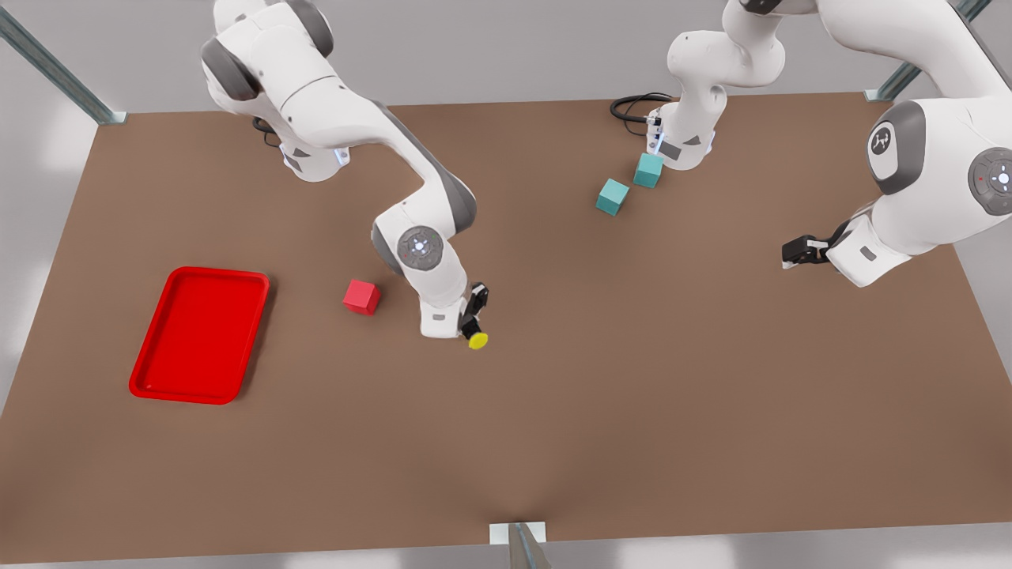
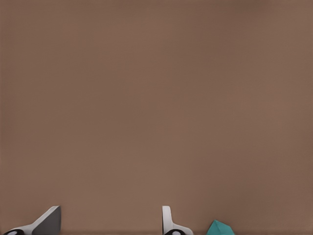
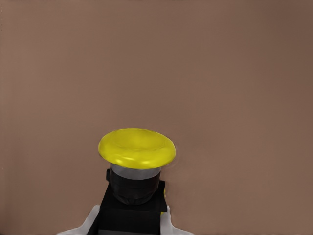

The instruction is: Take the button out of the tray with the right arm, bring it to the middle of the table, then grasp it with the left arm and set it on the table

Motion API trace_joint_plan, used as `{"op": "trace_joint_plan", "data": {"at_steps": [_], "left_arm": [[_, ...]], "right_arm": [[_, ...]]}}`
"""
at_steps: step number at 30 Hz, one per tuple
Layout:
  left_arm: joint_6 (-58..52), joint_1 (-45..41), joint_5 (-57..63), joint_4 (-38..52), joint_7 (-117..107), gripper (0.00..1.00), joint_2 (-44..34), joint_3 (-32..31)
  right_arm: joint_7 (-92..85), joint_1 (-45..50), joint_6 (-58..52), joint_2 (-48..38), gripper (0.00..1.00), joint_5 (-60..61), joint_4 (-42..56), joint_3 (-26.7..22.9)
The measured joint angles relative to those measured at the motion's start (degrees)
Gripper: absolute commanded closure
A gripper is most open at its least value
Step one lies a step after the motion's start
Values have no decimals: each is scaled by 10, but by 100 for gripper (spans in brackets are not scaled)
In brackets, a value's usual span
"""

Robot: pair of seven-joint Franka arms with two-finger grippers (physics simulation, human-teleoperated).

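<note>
A: While the right arm (image 1: 348, 126) leans over the middle of the brown surface (image 1: 553, 411), where is the button (image 1: 477, 341)?

B: It sits in the right tool (image 1: 473, 320). The tool's two black fingers are clamped on the button's black body. The yellow cap sticks out past the fingertips. In the right wrist view the cap (image 3: 137, 147) is just beyond the tool (image 3: 131, 215), with bare surface behind it.

A: Is it in the tray (image 1: 199, 334)?

B: No. The red tray lies well apart, toward the front view's left, and nothing is in it.

A: How many cubes are there?

B: Three. One red cube (image 1: 361, 297) sits between the tray and the right arm. Farther back are two teal cubes (image 1: 630, 183), side by side, almost touching.

A: And the other arm?

B: The left arm (image 1: 933, 174) waits at the front view's right. Its left tool (image 1: 794, 253) hangs above the surface, well apart from the button. In the left wrist view its fingers (image 2: 168, 220) stand apart, holding nothing.
</note>
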Motion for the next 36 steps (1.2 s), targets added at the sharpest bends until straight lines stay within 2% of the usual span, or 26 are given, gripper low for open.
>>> {"op": "trace_joint_plan", "data": {"at_steps": [5, 11, 13, 14, 17, 18, 19, 36], "left_arm": [[1, 1, 0, 0, 0, 0, 6, 0], [2, 1, 0, 0, 0, 0, 10, 0], [3, 1, 0, 0, 0, 0, 10, 0], [3, 1, -1, 0, 0, 0, 11, 0], [4, 1, -1, 0, 0, 0, 11, 0], [5, 1, -1, 0, 0, 0, 11, 0], [5, 2, -1, 0, 0, 0, 11, 0], [7, 1, -1, 0, 0, 0, 14, 0]], "right_arm": [[113, 82, -3, 130, 56, 49, 146, -2], [212, 111, 33, 205, 55, 61, 164, -2], [237, 112, 46, 214, 49, 62, 162, -2], [248, 112, 51, 219, 36, 62, 161, -2], [277, 112, 61, 225, 11, 63, 159, -2], [284, 112, 64, 225, 3, 63, 158, -2], [292, 113, 66, 225, 0, 63, 158, -2], [308, 119, 74, 219, 0, 65, 147, -4]]}}
